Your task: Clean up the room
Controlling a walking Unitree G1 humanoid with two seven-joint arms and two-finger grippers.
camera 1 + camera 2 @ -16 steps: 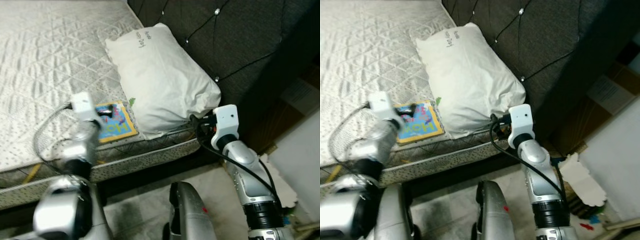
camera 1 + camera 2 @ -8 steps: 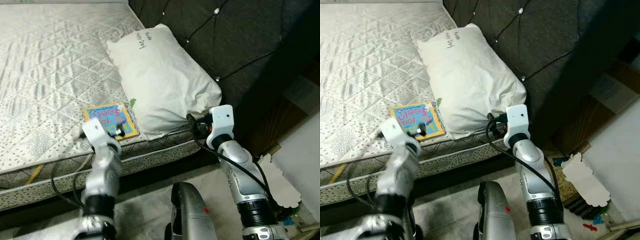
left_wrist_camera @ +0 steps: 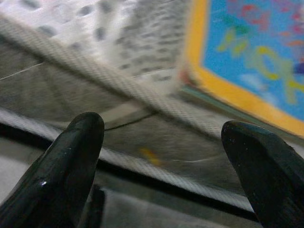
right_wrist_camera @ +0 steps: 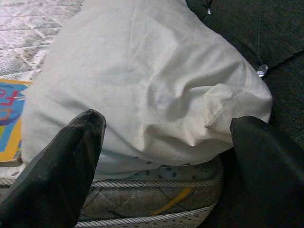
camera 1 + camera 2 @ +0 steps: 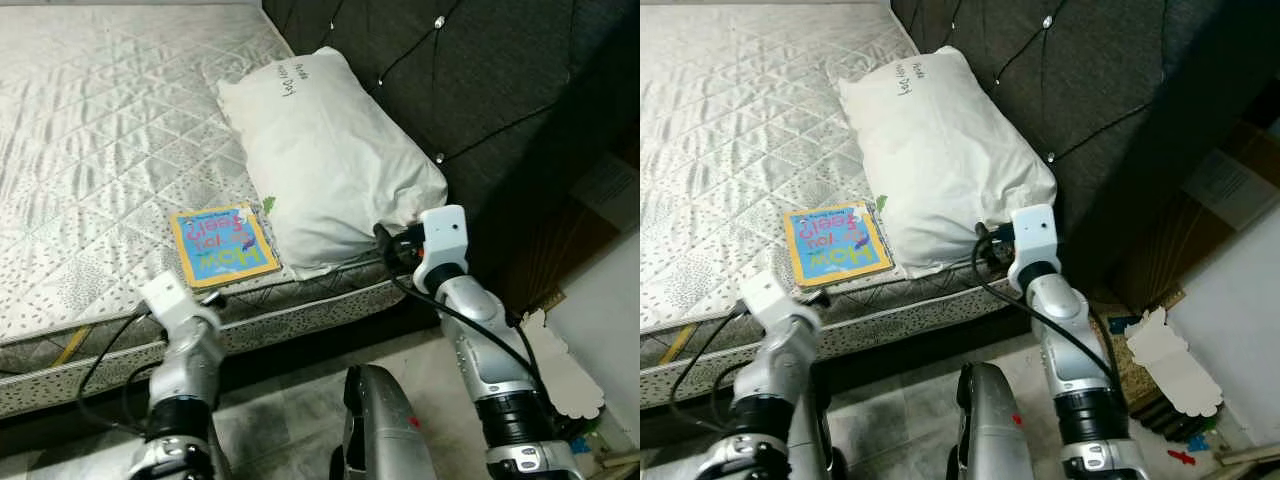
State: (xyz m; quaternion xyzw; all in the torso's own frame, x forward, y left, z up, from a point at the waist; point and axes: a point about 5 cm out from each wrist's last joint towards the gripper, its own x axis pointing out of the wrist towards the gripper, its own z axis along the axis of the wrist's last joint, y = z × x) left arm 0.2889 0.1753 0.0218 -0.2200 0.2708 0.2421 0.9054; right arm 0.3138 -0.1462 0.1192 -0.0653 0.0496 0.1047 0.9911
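A children's book [image 5: 222, 245] with a blue cover and yellow border lies flat on the mattress [image 5: 100, 120] near its front edge. A white pillow [image 5: 330, 160] rests beside it against the headboard. My left gripper [image 3: 161, 124] is open and empty, level with the mattress's side just below the book [image 3: 256, 57]. The left wrist [image 5: 165, 295] sits in front of the bed edge. Also open is my right gripper [image 4: 170, 121], which faces the pillow [image 4: 142, 80] at its near corner and holds nothing.
A dark tufted headboard [image 5: 480, 80] stands behind the pillow. A cardboard box [image 5: 600, 190] and torn white paper [image 5: 565, 375] lie on the floor at the right. The bed's side rail [image 5: 300, 310] runs across in front of me.
My left gripper has drawn back from over the book and dropped below the mattress edge, leaving the book uncovered. The right arm has stayed by the pillow's corner.
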